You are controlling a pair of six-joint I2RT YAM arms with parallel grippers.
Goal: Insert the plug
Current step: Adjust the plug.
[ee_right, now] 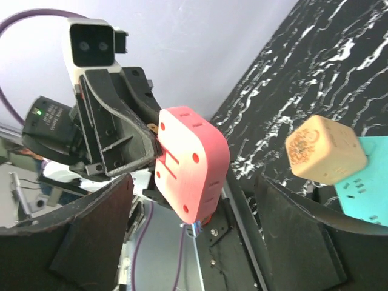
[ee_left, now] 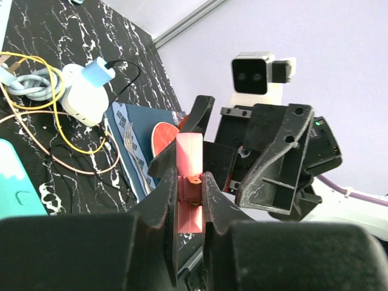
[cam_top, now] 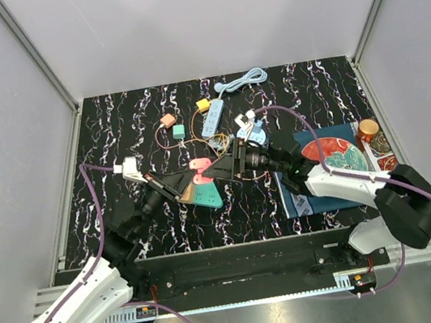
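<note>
Nearest the lens in the left wrist view are the left gripper (ee_left: pixel 189 183) fingers (ee_left: pixel 163 200), pressed together on the lower half of the pink plug (ee_left: pixel 188 154), w/ its top half poking out above them. Plug is held up off the table, mid-frame, prob so the other arm can get at it. Right gripper (ee_right: pixel 193 209) faces it head-on w/ jaws spread wide, one blurred finger at lower left and one at lower right of its own view, plug between them, a gap showing on both sides, so no contact yet as far as I can tell. Looks like a handover or regrasp to get a better hold before insertion; that's a guess. Likely target is the teal power strip (cam_top: pixel 207 195) lying on the marble-pattern table (cam_top: pixel 112 129) just below the meeting grippers in the top view; a corner of it shows at right edge of the right wrist view, under a tan cube (ee_right: pixel 324 151). Can't tell if that cube is seated in the strip or just above it. Hard to make out: plug's prongs, only a brass bit shows near the left fingers; pink face seen from the right wrist has slots and holes. Top view shows the plug's pink top between both grippers, partly crossed by a black finger. White charger (ee_left: pixel 85 100) and yellow cable (ee_left: pixel 56 112) sit upper left of the left wrist view, well apart from the action.
</note>
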